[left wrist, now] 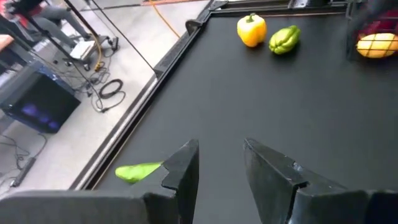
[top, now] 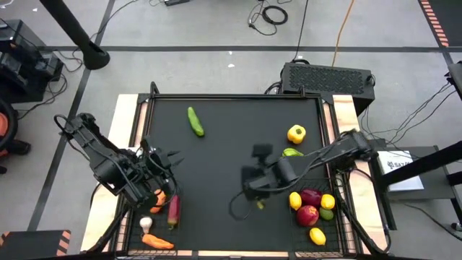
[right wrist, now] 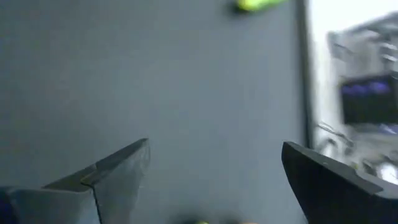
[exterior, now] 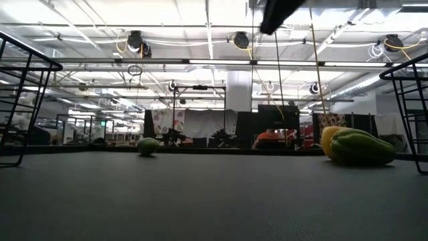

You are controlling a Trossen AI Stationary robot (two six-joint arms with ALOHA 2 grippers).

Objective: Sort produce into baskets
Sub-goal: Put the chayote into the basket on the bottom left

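Right gripper point(top: 254, 189) hangs mid-tabletop, fingers wide, holding nothing. Left gripper point(top: 167, 160) parked by left basket point(top: 124, 230), fingers narrow, empty. Cucumber point(top: 195, 121), yellow pepper point(top: 296, 133), green pepper point(top: 291, 152) still loose. You're between picks, I'd say; go for green pepper next, drop in left basket.

Mid-table lies clear; cucumber point(top: 195, 121) and, seemingly, two peppers point(top: 295, 133) flank it.

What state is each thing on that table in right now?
Left tool: empty, fingers slightly apart, above the left basket.
Right tool: open, empty, over the mat.
Cucumber: loose on the mat.
Yellow pepper: loose on the mat.
Green pepper: loose beside it.
Right basket: holds fruit.
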